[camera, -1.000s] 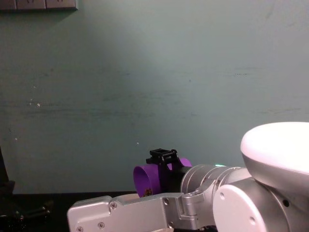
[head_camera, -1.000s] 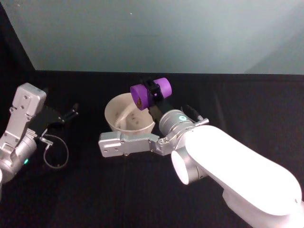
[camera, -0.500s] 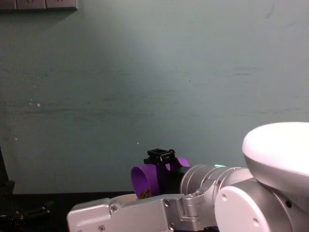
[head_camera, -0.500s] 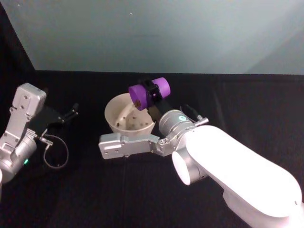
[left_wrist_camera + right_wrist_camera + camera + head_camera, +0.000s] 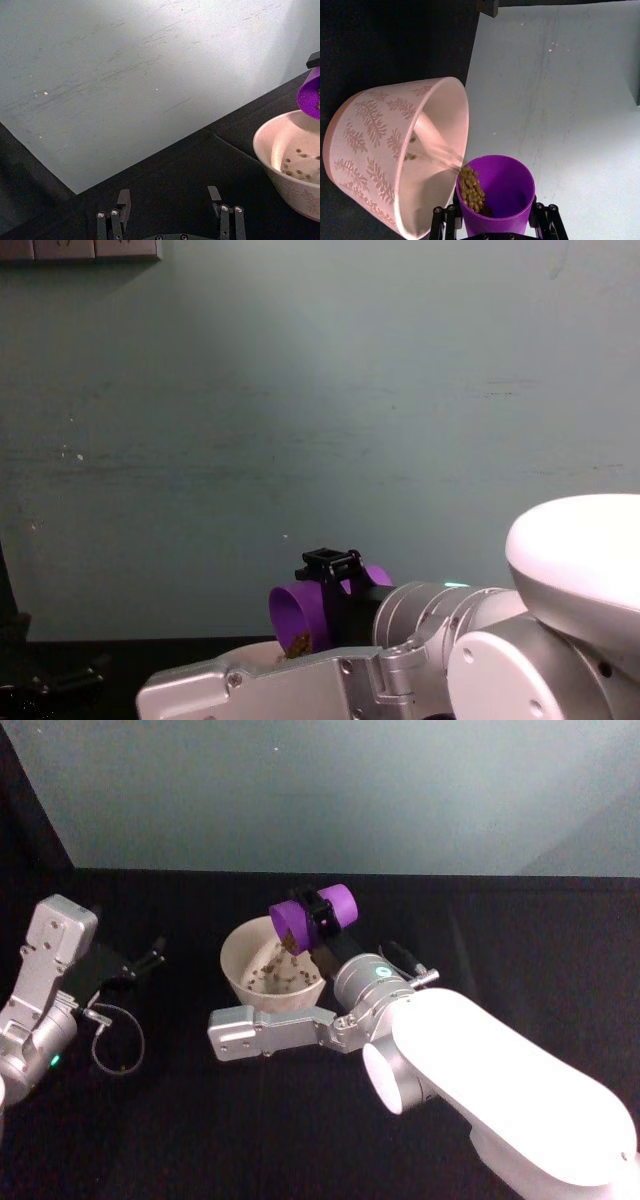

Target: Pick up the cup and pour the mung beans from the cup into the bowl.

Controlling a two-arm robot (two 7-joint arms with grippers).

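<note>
Dozens of mung beans (image 5: 288, 937) crowd the lowered lip of the cup (image 5: 318, 916), and a loose scatter of them already lies on the floor of the bowl (image 5: 236, 946) below. In the head view the purple cup is tipped onto its side, its mouth turned toward the robot's left and hanging just above the bowl's far right rim, raised clear of the table (image 5: 500, 930). The right wrist view shows the beans piled against the cup's lower inner wall at the brim, close beside the bowl's edge, and the bowl's outer wall carries a fern-like leaf pattern. The right gripper (image 5: 321, 909) is clamped around the cup's middle, one black finger on each side of it, with the silver and white right arm reaching forward from the near right and passing just in front of the bowl. From the chest view the cup's open mouth sits behind that arm's silver link, with a small brown cluster of beans at its lowest point. The bowl stands upright on the black table, near its middle. The left gripper (image 5: 150, 958) rests well apart to the bowl's left, low over the table, its two fingers (image 5: 123, 200) spread wide with nothing between them; a thin cable loop (image 5: 117, 1042) lies by its wrist. A pale teal wall (image 5: 400, 790) rises behind the table.
</note>
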